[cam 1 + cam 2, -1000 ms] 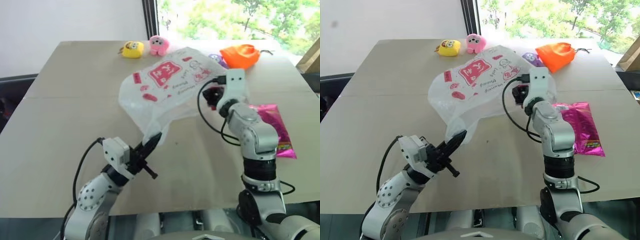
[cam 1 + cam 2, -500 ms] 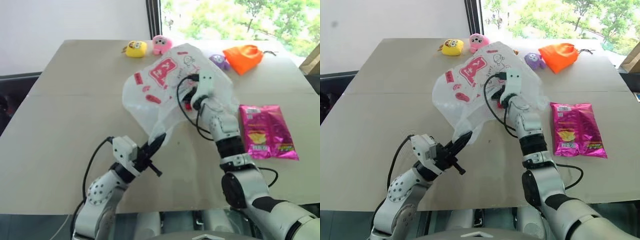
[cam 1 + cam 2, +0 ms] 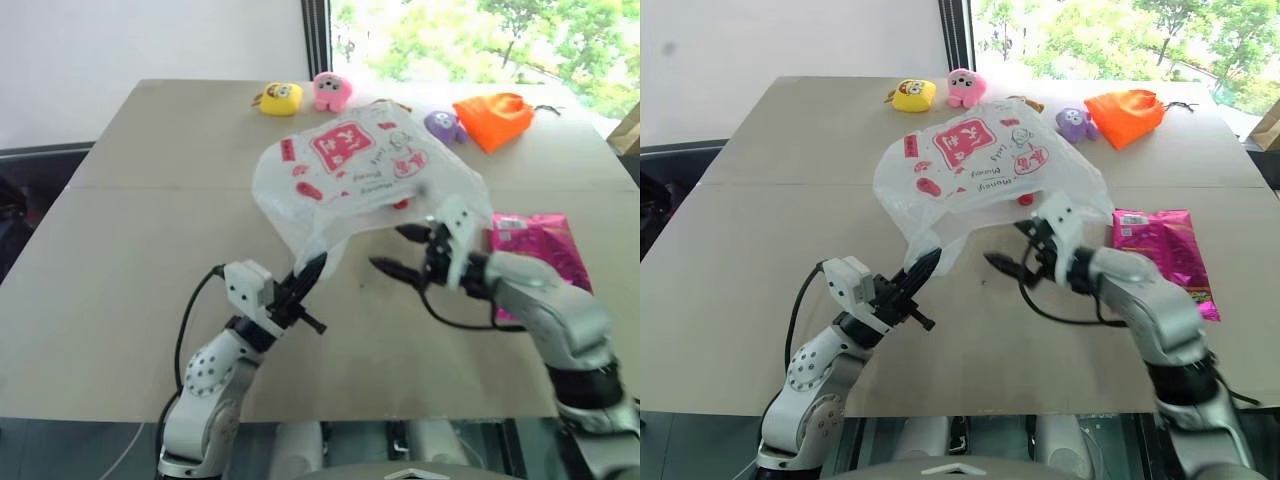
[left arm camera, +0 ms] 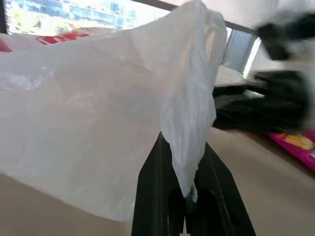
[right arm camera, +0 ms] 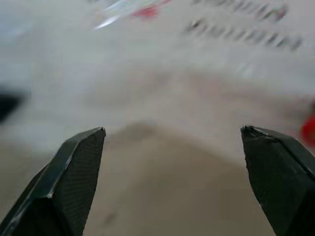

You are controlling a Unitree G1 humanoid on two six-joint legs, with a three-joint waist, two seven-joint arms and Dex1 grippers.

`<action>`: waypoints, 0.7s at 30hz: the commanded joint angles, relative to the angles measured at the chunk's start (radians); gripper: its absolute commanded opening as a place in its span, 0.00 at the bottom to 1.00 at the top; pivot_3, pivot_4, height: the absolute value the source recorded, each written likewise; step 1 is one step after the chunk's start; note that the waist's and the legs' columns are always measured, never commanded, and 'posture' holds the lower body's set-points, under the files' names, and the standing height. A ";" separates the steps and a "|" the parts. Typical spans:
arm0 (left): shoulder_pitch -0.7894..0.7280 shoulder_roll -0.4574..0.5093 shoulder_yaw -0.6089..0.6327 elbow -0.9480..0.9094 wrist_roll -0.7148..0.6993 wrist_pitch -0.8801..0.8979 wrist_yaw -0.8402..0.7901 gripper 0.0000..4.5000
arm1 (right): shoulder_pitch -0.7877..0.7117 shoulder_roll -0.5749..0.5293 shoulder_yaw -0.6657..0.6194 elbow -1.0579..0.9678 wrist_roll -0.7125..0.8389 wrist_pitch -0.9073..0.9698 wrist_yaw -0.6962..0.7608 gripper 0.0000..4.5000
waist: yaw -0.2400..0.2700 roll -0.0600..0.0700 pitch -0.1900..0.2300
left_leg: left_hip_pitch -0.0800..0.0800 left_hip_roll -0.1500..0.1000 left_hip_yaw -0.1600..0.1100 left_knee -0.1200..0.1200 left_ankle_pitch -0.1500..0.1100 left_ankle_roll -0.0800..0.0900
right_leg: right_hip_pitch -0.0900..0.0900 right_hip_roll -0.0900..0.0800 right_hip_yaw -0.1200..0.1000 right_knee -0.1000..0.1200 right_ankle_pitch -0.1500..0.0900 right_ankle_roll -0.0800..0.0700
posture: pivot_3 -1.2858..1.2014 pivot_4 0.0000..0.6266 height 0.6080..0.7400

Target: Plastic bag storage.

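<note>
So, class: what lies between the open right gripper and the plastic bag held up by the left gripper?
Nothing: in the right eye view only bare table shows between the right gripper and the plastic bag pinched by the left gripper.

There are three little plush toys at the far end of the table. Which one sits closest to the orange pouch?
The purple plush toy, right beside the orange pouch. The yellow plush toy and pink plush toy sit together further along the far edge.

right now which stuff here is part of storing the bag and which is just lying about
Job:
plastic bag, pinched by the left gripper
right gripper, open beside the bag

Lying about:
magenta snack packet
orange pouch
yellow plush
pink plush
purple plush
</note>
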 commanded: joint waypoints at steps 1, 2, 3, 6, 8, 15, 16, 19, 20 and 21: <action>-0.021 -0.012 -0.011 -0.015 -0.009 0.000 0.001 0.00 | 0.034 -0.032 -0.097 -0.159 0.065 0.005 -0.017 0.99 | -0.006 -0.001 0.000 | 0.002 0.000 -0.002 0.001 -0.001 0.002 | 0.001 0.001 0.001 0.001 0.000 0.000 | 0.52 0.24 1.00; -0.027 -0.015 -0.013 -0.013 -0.008 0.002 0.003 0.00 | 0.051 -0.027 -0.122 -0.179 0.061 -0.004 -0.046 0.99 | -0.004 -0.001 0.000 | 0.003 0.000 -0.002 0.001 -0.002 0.004 | 0.002 0.001 0.002 0.001 0.000 0.000 | 0.52 0.24 1.00; -0.034 -0.018 -0.016 -0.010 -0.007 0.005 0.005 0.00 | 0.065 -0.018 -0.142 -0.194 0.051 -0.019 -0.076 0.99 | -0.002 -0.001 0.000 | 0.005 0.000 -0.003 0.001 -0.002 0.004 | 0.003 0.001 0.001 0.001 0.000 0.000 | 0.52 0.24 1.00; -0.049 -0.024 -0.020 -0.006 -0.008 0.012 0.007 0.00 | 0.123 -0.021 -0.166 -0.225 -0.038 -0.058 -0.173 0.99 | 0.001 -0.001 0.000 | 0.013 0.000 -0.004 -0.001 -0.003 0.004 | 0.012 0.002 0.001 0.001 -0.001 0.000 | 0.52 0.24 1.00; -0.056 -0.030 -0.023 -0.003 -0.006 0.016 0.009 0.00 | 0.194 -0.066 -0.152 -0.234 -0.156 -0.120 -0.220 0.99 | 0.003 -0.002 0.000 | 0.014 0.000 -0.004 0.000 -0.003 0.004 | 0.013 0.002 0.001 0.001 0.000 0.000 | 0.52 0.24 1.00; -0.073 -0.032 -0.016 0.010 0.000 0.022 0.012 0.00 | 0.431 -0.120 -0.149 -0.255 -0.472 -0.320 -0.372 0.99 | 0.002 -0.002 0.000 | 0.014 -0.001 -0.004 -0.001 0.000 0.000 | 0.014 0.001 0.002 -0.001 -0.001 0.000 | 0.52 0.24 1.00; -0.076 -0.032 -0.015 0.012 0.002 0.022 0.013 0.00 | 0.443 -0.117 -0.143 -0.242 -0.504 -0.336 -0.389 0.99 | 0.001 -0.002 0.000 | 0.014 -0.001 -0.004 -0.001 0.000 0.000 | 0.014 0.002 0.001 -0.001 -0.001 0.000 | 0.52 0.24 1.00; -0.078 -0.032 -0.019 0.011 0.008 0.022 0.016 0.00 | 0.448 -0.106 -0.105 -0.178 -0.577 -0.312 -0.426 0.99 | 0.000 -0.002 0.000 | 0.016 -0.001 -0.003 -0.001 0.000 0.000 | 0.014 0.002 0.003 0.000 -0.001 0.000 | 0.52 0.24 1.00; -0.078 -0.032 -0.021 0.010 0.010 0.023 0.018 0.00 | 0.438 -0.098 -0.094 -0.150 -0.596 -0.302 -0.437 0.99 | 0.000 -0.003 0.000 | 0.016 -0.001 -0.003 0.000 0.000 0.000 | 0.015 0.002 0.003 0.000 -0.001 0.000 | 0.52 0.24 1.00; -0.078 -0.031 -0.022 0.009 0.011 0.023 0.019 0.00 | 0.428 -0.096 -0.082 -0.127 -0.613 -0.297 -0.439 0.99 | 0.000 -0.003 0.000 | 0.017 -0.001 -0.004 0.000 0.000 0.000 | 0.016 0.002 0.003 0.000 -0.001 0.000 | 0.52 0.24 1.00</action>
